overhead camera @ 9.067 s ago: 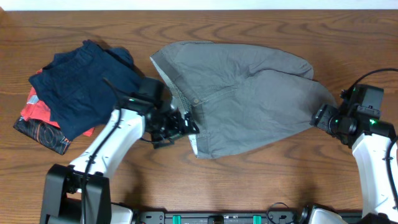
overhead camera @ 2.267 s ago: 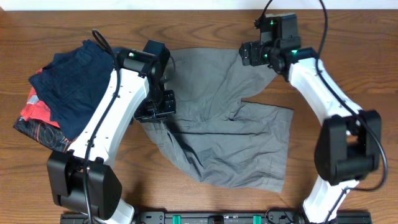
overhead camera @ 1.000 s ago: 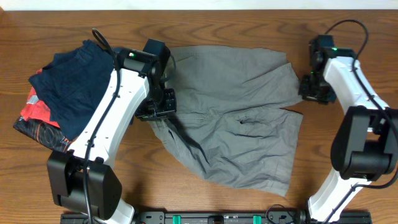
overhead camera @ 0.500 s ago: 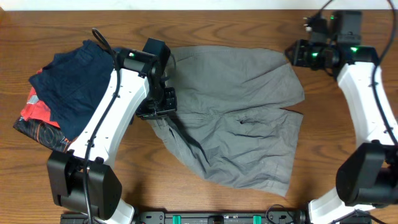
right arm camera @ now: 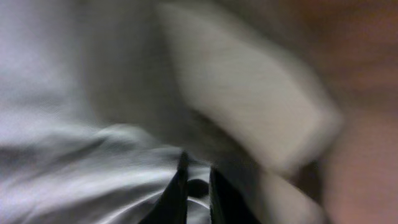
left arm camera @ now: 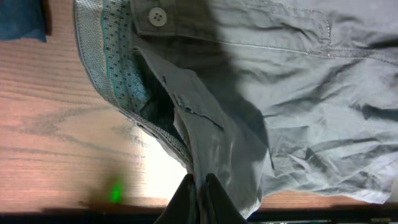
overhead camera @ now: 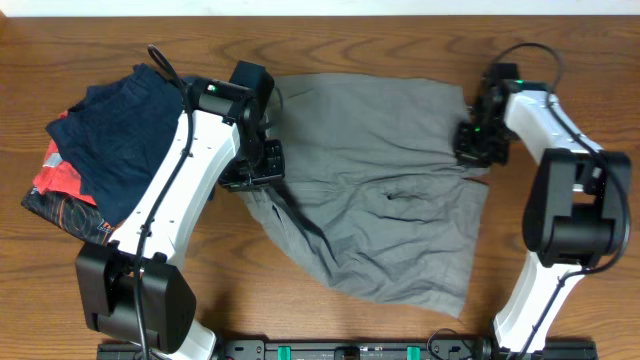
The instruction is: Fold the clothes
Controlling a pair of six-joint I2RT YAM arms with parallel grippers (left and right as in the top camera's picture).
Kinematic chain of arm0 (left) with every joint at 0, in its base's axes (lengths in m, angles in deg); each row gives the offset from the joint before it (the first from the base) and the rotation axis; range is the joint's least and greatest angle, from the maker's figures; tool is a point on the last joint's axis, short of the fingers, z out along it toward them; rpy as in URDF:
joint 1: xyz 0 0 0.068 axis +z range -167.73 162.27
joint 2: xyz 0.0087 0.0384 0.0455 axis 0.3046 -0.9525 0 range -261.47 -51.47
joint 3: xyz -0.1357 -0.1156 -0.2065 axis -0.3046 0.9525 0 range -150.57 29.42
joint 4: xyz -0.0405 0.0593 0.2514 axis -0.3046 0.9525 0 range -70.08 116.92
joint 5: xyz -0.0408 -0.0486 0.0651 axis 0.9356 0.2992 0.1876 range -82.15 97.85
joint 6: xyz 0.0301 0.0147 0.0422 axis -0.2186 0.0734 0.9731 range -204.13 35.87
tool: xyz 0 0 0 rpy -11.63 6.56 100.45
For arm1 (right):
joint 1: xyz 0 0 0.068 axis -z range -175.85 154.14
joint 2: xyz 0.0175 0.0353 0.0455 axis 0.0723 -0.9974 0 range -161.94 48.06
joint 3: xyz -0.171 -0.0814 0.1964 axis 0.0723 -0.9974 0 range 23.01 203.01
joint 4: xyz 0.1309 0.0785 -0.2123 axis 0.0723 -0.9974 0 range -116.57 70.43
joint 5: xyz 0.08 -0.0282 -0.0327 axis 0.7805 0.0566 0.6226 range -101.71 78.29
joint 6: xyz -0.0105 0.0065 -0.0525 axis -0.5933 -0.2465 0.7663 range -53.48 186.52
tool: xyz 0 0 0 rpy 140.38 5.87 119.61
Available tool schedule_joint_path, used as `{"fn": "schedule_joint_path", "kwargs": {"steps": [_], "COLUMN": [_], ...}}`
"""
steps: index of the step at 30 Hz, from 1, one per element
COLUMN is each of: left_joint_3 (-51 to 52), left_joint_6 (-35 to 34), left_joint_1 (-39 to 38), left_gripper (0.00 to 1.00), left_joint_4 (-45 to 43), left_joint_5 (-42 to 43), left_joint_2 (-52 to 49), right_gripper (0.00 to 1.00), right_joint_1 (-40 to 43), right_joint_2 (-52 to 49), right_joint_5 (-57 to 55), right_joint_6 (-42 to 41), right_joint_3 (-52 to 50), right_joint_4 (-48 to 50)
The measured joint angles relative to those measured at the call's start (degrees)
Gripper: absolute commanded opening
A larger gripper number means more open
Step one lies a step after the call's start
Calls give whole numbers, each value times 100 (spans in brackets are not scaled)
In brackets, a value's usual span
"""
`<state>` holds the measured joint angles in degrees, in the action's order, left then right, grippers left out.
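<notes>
The clothes, grey shorts (overhead camera: 380, 190), lie spread on the table's middle, waistband to the left, legs to the right and front. My left gripper (overhead camera: 258, 170) sits at the waistband's left side. In the left wrist view it (left arm camera: 200, 183) is shut on a raised fold of the grey shorts (left arm camera: 280, 93), below the patterned waistband lining (left arm camera: 118, 68) and a button (left arm camera: 157, 17). My right gripper (overhead camera: 476, 142) rests on the upper leg's right edge. The right wrist view is blurred. There the gripper (right arm camera: 198, 180) has its jaws almost together, with grey cloth (right arm camera: 74, 124) in the narrow gap.
A folded navy garment (overhead camera: 130, 140) lies at the left on top of a red-and-black patterned one (overhead camera: 65, 195). A navy corner (left arm camera: 22, 18) shows in the left wrist view. Bare wooden table (overhead camera: 560, 260) surrounds the shorts at front and right.
My right arm rose off the table to the back right, then came down onto the upper leg's right edge, jaws narrowing. The left gripper shut on the shorts and rose, and the shorts shifted.
</notes>
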<state>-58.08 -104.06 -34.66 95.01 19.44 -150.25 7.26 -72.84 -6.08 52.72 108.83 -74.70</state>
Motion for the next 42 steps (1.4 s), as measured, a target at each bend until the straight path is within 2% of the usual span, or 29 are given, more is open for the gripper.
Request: {"fn": "schedule_joint_path", "kwargs": {"steps": [3,7,16,19,25,32,42], "left_joint_3": [0,0,0,0,2,2,28], "left_joint_6": [-22,-85,-107,-107,-107,-125,-129], "left_joint_1": [0,0,0,0,0,0,-2], "left_gripper": [7,6,6,6,6,6,6], "left_joint_4": [-127,-280,-474,-507,-551,-699,-1421], "left_joint_5": [0,0,0,2,0,2,2], "left_joint_2": [0,0,0,0,0,0,0], "right_gripper": [18,21,21,21,20,12,5], "right_joint_1": [260,442,35,-262,-828,-1086,-730], "right_joint_2": [153,516,1558,1565,1554,1539,1504], "right_joint_5": [-278,-192,531,629,745,566,17], "right_joint_6": [-131,127,1088,1226,1292,848,483], "right_joint_3": [0,0,26,-136,-1180,-2365,-2573], "right_joint_4": [83,-13,-1943,-1991,-1108,638,3053]}}
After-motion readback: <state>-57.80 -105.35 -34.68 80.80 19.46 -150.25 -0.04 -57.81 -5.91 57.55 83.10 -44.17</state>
